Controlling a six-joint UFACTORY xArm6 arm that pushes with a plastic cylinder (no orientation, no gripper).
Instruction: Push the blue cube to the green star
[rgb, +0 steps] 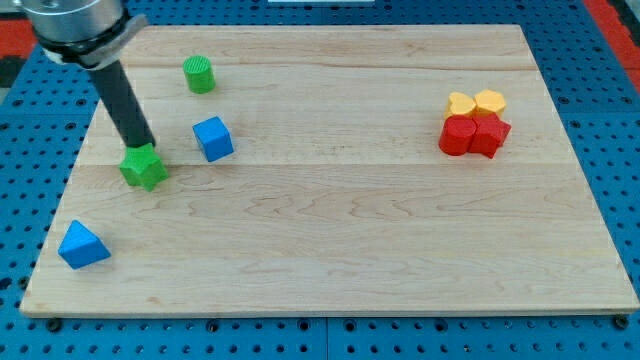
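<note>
The blue cube (213, 138) sits on the wooden board (340, 230) at the upper left. The green star (144, 167) lies a short way to its lower left, apart from it. My tip (146, 147) is at the star's top edge, left of the blue cube, and seems to touch the star.
A green cylinder (199, 74) stands above the cube. A blue triangular block (81, 246) lies at the lower left. At the right, two yellow blocks (476, 102) and two red blocks (474, 135) are clustered together. The board rests on a blue pegboard.
</note>
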